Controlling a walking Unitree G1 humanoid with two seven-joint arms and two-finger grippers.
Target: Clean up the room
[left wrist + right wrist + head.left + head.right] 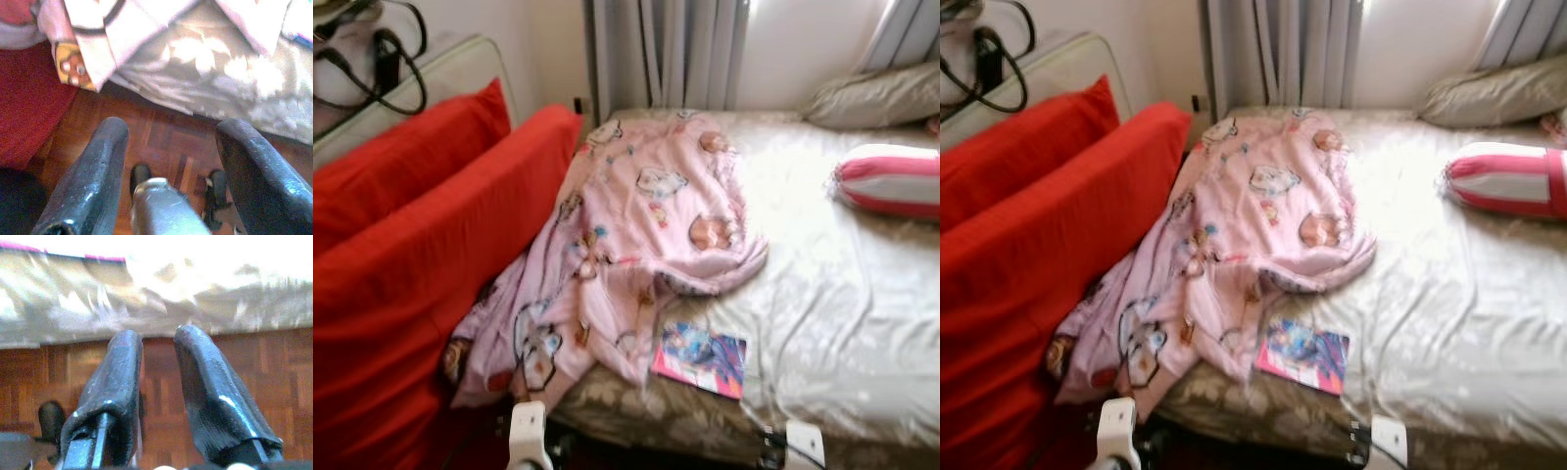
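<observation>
A crumpled pink cartoon blanket (pixel 636 225) lies over the left half of the bed (pixel 842 313), and its end hangs off the front corner. A colourful book (pixel 700 357) lies flat near the bed's front edge, beside the blanket. My left gripper (pixel 171 127) hangs low over the wooden floor, just short of the bed's edge and the drooping blanket corner (pixel 98 44). Its fingers are wide apart and hold nothing. My right gripper (pixel 159 333) is also low, facing the bed's side below the book. It is open by a narrow gap and holds nothing.
Large red cushions (pixel 431 255) press against the bed's left side. A pink and white striped bolster (pixel 891 179) and a beige pillow (pixel 871 98) lie at the right. Grey curtains (pixel 666 49) hang behind. Black cables (pixel 382 59) lie on a white unit at the back left.
</observation>
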